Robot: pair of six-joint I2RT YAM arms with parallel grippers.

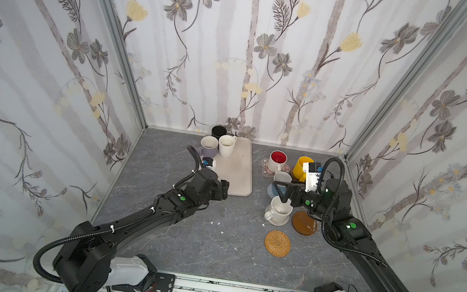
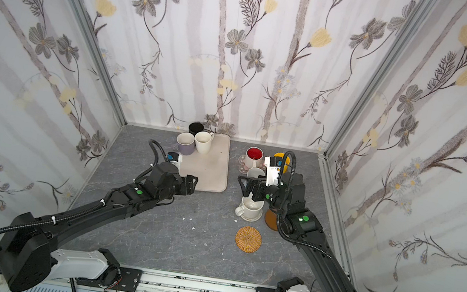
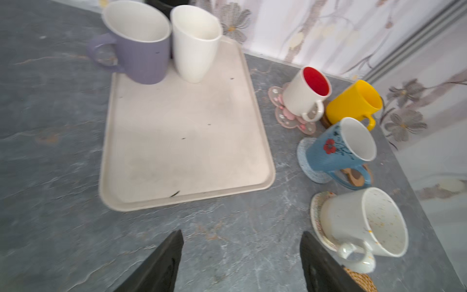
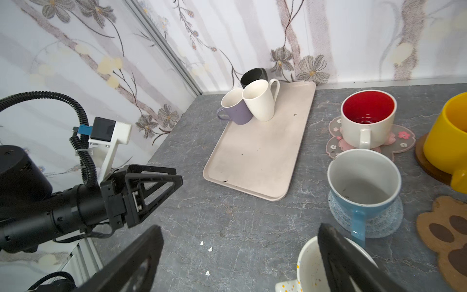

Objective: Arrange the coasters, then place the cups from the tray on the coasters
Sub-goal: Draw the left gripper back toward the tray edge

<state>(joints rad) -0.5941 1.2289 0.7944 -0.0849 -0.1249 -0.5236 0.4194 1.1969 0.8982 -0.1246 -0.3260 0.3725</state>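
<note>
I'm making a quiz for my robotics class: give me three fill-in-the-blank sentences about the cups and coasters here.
The pink-flower coaster carries the cup whose inside is ___.
The yellow cup stands on a ___ disc.
The lavender cup stands on the ___.
Missing words: red; brown; tray.

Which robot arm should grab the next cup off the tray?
Probably the left. Its open, empty left gripper sits at the tray, closer to the lavender mug. The right gripper is farther off, by the speckled cream mug.
</note>
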